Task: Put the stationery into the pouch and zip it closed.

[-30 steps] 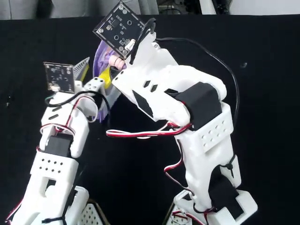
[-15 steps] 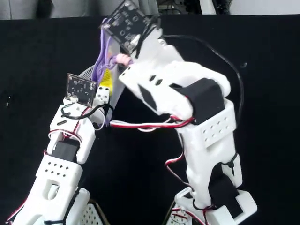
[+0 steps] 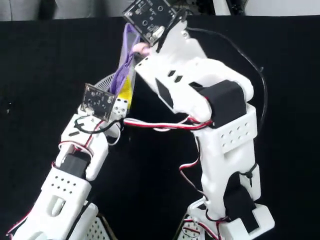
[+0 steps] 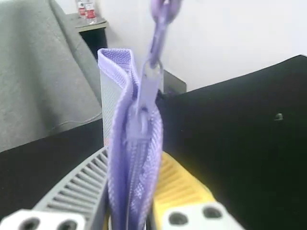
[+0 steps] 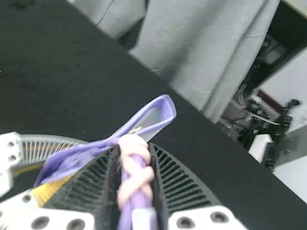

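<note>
The purple pouch (image 3: 122,70) hangs in the air over the black table, held between both arms and stretched into a narrow upright strip. My left gripper (image 3: 121,96) is shut on the pouch's lower part, with its grey finger (image 4: 72,191) and yellow finger (image 4: 184,189) on either side of the zipper seam (image 4: 136,158). My right gripper (image 3: 141,49) sits above it, black ribbed fingers (image 5: 103,177) shut on the pink-and-purple zipper pull (image 5: 133,167). The pouch's far end (image 5: 160,108) sticks out beyond them.
The black tablecloth (image 3: 40,60) spreads around both arms. Red-and-white cables (image 3: 160,125) hang between the arms. Grey fabric (image 5: 201,43) and room clutter lie beyond the table's far edge.
Both grippers have shifted right in the high view. The right one has also gone toward the table's far edge. The pouch has been drawn out from a rounded bunch into a taller, thinner strip.
</note>
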Action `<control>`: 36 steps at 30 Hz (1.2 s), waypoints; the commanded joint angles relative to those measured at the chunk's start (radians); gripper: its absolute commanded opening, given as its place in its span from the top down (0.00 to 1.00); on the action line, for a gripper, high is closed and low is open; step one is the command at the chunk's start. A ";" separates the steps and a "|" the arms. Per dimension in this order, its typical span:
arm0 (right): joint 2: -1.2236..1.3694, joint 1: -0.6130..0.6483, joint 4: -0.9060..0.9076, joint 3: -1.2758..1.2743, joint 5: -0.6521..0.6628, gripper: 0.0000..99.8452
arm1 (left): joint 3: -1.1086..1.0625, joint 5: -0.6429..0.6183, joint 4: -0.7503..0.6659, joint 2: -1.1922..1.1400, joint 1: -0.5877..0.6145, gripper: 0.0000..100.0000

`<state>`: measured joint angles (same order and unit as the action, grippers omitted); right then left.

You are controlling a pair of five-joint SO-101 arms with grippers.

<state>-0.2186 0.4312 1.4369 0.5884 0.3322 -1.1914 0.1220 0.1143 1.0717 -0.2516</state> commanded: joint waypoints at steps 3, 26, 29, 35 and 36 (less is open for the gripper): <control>-0.050 -0.068 -0.163 0.045 0.040 0.99 | -0.059 0.006 0.092 0.137 -0.005 0.97; 0.394 -0.281 -0.442 0.056 0.061 0.99 | -0.202 0.075 0.095 0.413 0.004 0.97; 0.458 -0.301 -0.463 0.056 0.055 0.99 | -0.202 0.075 0.095 0.413 0.001 0.97; 0.590 -0.359 -0.514 0.056 0.052 0.99 | -0.193 0.075 0.095 0.414 0.002 0.97; 0.615 -0.367 -0.520 0.056 0.052 0.99 | -0.191 0.075 0.095 0.414 0.001 0.97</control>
<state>0.3552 0.2163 0.9904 0.5900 0.3798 -1.4093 0.1880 0.2064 1.4569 -0.2532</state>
